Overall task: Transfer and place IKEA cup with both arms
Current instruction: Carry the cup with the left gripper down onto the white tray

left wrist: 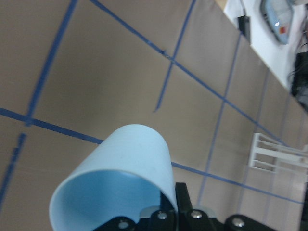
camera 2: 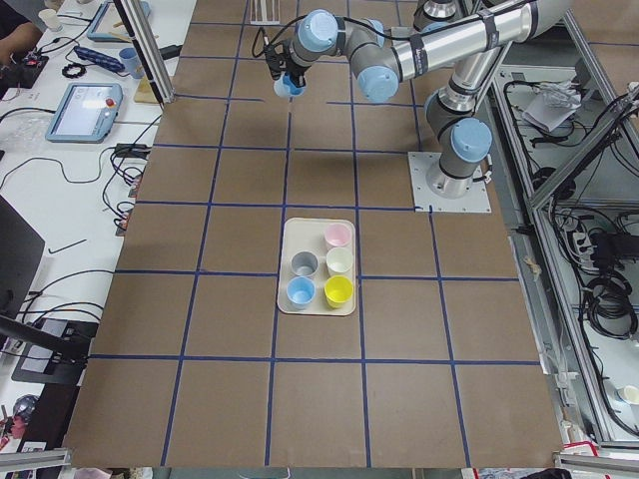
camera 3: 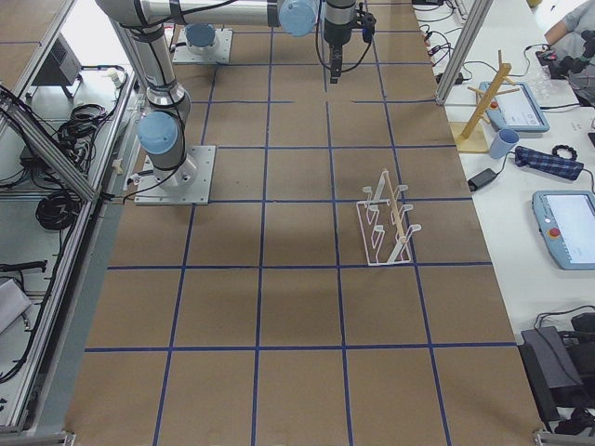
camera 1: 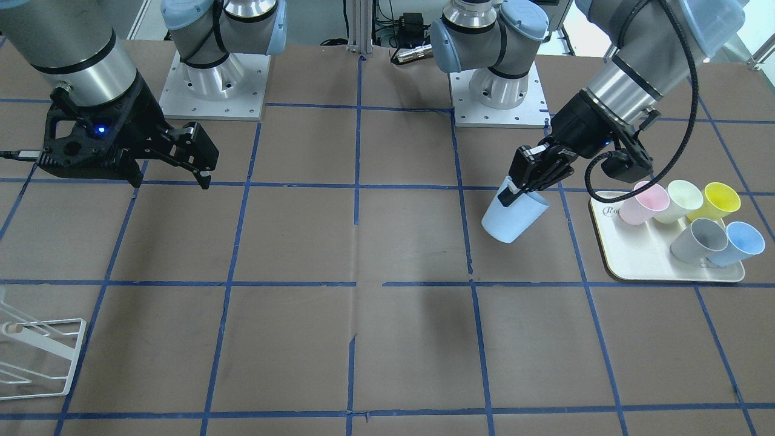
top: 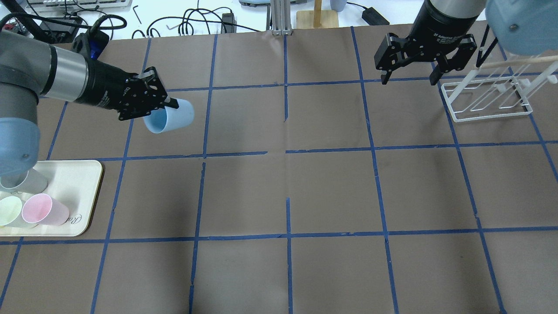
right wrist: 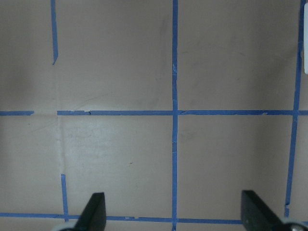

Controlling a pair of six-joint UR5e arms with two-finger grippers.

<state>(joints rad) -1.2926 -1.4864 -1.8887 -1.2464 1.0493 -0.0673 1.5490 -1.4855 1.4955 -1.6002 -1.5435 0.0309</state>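
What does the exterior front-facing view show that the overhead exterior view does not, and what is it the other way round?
Only the front-facing view shows the yellow cup and the second blue cup on the tray. Only the overhead view shows most of the white rack and the open mouth of the held cup. Both views show the left gripper with its fingers shut on the tilted IKEA cup, and the right gripper open and empty.

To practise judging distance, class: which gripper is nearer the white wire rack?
Right. The right gripper hovers high above the table on the rack's side; the left gripper, holding the blue cup, is far across the table.
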